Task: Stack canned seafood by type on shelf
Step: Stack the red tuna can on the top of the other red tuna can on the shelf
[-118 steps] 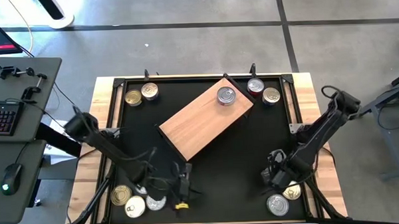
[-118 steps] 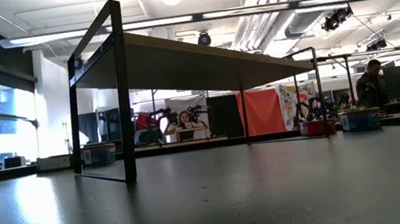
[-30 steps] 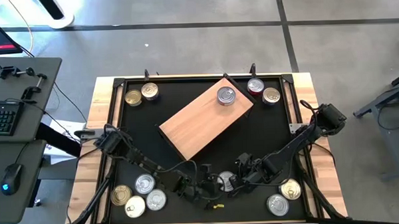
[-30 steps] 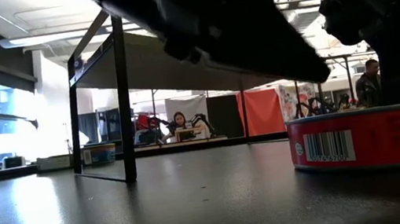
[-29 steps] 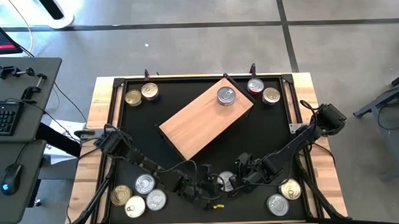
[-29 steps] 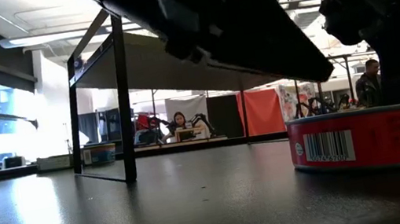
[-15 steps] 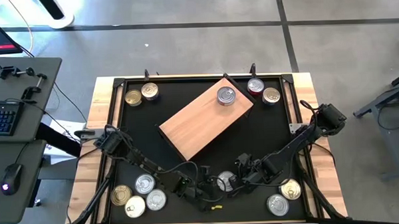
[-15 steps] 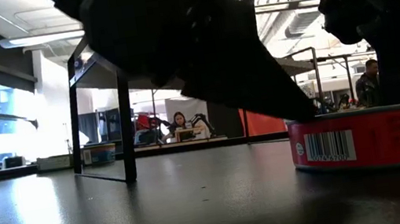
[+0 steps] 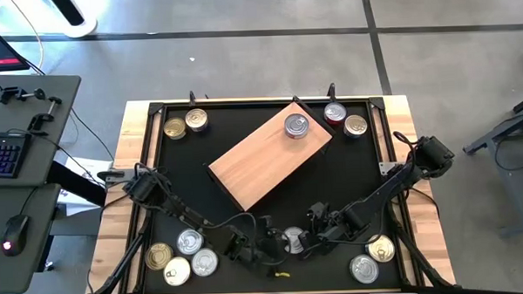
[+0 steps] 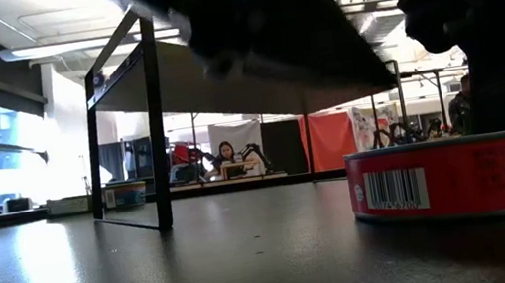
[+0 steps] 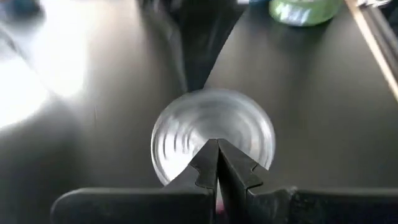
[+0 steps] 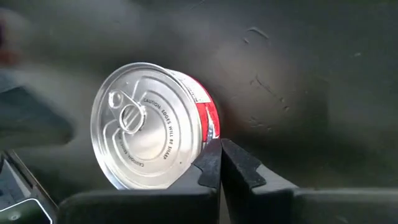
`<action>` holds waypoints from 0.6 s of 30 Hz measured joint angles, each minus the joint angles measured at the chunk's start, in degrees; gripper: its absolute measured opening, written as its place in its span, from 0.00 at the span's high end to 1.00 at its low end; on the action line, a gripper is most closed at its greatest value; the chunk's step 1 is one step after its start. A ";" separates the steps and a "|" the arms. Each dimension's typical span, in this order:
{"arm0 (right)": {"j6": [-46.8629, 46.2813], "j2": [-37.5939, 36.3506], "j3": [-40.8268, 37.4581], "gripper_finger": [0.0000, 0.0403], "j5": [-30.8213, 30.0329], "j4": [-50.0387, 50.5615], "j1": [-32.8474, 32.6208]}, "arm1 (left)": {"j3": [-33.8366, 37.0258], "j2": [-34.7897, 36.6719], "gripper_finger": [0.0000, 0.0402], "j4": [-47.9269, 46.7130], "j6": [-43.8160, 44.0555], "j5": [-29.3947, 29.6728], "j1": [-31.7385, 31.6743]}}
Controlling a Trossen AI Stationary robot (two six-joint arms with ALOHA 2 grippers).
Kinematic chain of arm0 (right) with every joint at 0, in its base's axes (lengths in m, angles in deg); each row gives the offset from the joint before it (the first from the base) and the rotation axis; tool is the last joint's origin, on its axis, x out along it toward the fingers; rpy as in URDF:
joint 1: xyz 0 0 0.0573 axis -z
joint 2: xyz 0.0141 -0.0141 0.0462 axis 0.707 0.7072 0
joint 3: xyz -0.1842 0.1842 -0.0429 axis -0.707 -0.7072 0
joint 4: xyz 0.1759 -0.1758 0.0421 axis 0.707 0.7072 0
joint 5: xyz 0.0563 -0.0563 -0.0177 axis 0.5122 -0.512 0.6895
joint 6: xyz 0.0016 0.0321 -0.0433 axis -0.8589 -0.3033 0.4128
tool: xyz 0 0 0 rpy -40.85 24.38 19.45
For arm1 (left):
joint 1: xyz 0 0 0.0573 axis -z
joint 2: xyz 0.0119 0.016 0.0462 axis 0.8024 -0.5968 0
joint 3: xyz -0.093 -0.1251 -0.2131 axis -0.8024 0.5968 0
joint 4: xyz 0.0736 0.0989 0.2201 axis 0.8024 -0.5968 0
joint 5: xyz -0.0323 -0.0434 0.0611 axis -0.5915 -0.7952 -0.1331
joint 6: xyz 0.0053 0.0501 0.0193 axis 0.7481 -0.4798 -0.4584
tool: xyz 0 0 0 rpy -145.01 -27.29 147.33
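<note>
Red-labelled tin (image 10: pixel 444 179) now farther left

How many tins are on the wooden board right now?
1. A single silver-topped tin stands on the wooden board, near its far right corner. All other tins sit on the black table.

The black tabletop (image 9: pixel 175 172) carries the angled wooden shelf (image 9: pixel 262 160), one tin (image 9: pixel 296 125) on it, others scattered around.
</note>
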 joint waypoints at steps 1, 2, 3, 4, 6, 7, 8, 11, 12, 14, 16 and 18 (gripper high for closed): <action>-0.01 0.00 0.00 1.00 0.01 0.03 0.00 | 0.02 -0.06 1.00 -1.04 2.30 -1.13 -0.34; -0.03 0.00 -0.02 1.00 0.01 0.08 0.00 | 0.02 -0.11 1.00 -2.04 4.19 -1.88 -0.54; -0.04 0.00 -0.02 1.00 -0.02 0.00 0.00 | 0.02 -0.13 1.00 -2.92 5.69 -2.14 -0.70; -0.04 0.00 -0.02 1.00 -0.02 -0.08 0.00 | 0.02 -0.13 1.00 -3.76 6.76 -2.24 -0.87; -0.04 0.00 -0.02 1.00 0.01 0.05 0.09 | 0.02 -0.17 1.00 -5.16 7.95 -2.43 -0.85; -0.04 0.00 -0.02 1.00 -0.02 0.00 0.22 | 0.02 -0.19 1.00 -5.48 8.07 -2.67 -0.77; -0.04 0.00 -0.02 1.00 -0.02 -0.01 0.24 | 0.02 -0.19 1.00 -5.46 8.06 -2.93 -0.64; -0.04 0.00 -0.02 1.00 -0.12 0.02 0.34 | 0.02 -0.19 1.00 -5.32 8.10 -3.02 -0.31; -0.05 0.00 -0.02 1.00 -0.21 0.01 0.37 | 0.02 -0.19 1.00 -5.28 8.13 -3.04 -0.23; -0.04 0.00 -0.02 1.00 -0.20 0.04 0.51 | 0.02 -0.27 1.00 -5.16 8.88 -3.00 0.19; -0.06 0.00 -0.02 1.00 -0.28 0.01 0.57 | -0.03 -0.96 1.00 -4.01 9.17 -2.63 0.47; -0.06 0.00 -0.07 1.00 -0.85 -0.01 0.63 | -0.03 -1.74 1.00 -2.89 8.31 -2.09 0.67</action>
